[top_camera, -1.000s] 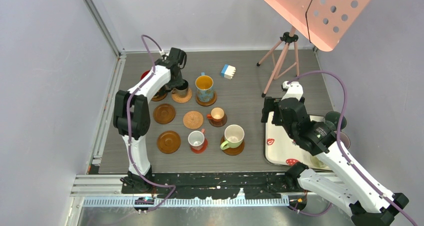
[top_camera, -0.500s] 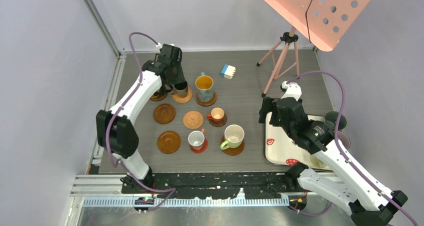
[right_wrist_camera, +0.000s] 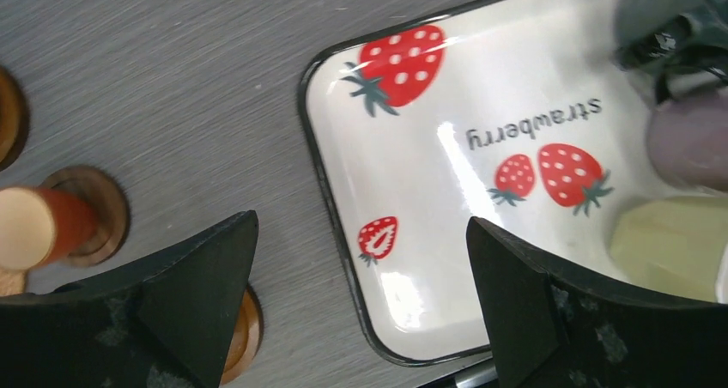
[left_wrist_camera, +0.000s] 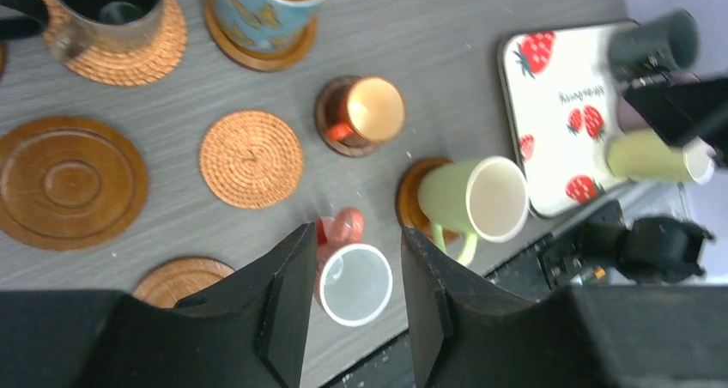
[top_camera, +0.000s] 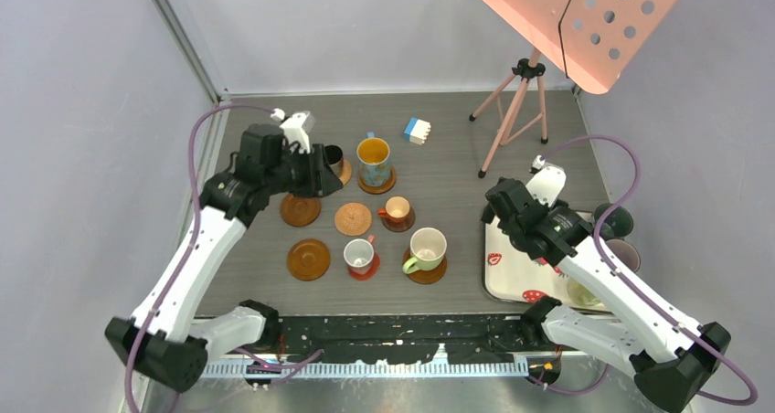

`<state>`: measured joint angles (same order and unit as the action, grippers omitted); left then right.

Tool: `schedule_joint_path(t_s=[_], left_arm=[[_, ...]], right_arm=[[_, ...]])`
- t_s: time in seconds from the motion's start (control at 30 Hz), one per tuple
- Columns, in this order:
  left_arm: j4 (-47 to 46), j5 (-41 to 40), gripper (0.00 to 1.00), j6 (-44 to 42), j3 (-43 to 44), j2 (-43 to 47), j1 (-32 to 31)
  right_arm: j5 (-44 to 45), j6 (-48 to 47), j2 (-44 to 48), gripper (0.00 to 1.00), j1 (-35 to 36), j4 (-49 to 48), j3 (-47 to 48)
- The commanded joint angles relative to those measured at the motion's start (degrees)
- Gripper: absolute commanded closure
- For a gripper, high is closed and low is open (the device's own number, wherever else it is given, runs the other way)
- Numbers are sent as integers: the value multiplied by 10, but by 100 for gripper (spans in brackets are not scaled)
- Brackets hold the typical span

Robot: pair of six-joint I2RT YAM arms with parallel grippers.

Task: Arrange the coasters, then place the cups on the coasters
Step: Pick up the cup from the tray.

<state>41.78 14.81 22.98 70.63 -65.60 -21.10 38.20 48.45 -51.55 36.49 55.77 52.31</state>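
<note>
At back left, the black mug (left_wrist_camera: 103, 6) now rests on its coaster (left_wrist_camera: 129, 53), one more cup done; the left gripper (left_wrist_camera: 358, 233) has backed off, jaws parted and empty; the right gripper (right_wrist_camera: 360, 223) gapes empty

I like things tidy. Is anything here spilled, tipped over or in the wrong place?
Nothing looks spilled or tipped. One oddity: a small blue-and-white block sits alone near the far edge of the table, matching nothing else there.

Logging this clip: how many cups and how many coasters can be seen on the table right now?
Cups: 8 (5 on coasters, 3 at the tray)
Coasters: 8 (3 bare)
Total: 16 in view; the left arm may hide more.
</note>
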Motion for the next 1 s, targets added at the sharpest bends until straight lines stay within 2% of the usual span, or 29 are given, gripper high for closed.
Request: schedule_joint_path(t_s=[0.0, 0.1, 0.27, 0.37, 0.63, 0.97], left_arm=[[20, 95, 56, -55, -46, 83, -2], [36, 96, 53, -80, -80, 131, -2], [-5, 79, 43, -80, -163, 211, -2], [-7, 68, 40, -79, -168, 240, -2], [-1, 38, 36, -78, -168, 251, -2], [0, 25, 35, -78, -169, 246, -2]], right_arm=[[106, 121, -16, 0, -16, 103, 43], [131, 166, -23, 0, -41, 164, 48], [135, 193, -18, 0, -146, 215, 38], [150, 208, -5, 0, -186, 242, 33], [168, 214, 10, 6, -275, 247, 17], [144, 188, 7, 10, -328, 204, -34]])
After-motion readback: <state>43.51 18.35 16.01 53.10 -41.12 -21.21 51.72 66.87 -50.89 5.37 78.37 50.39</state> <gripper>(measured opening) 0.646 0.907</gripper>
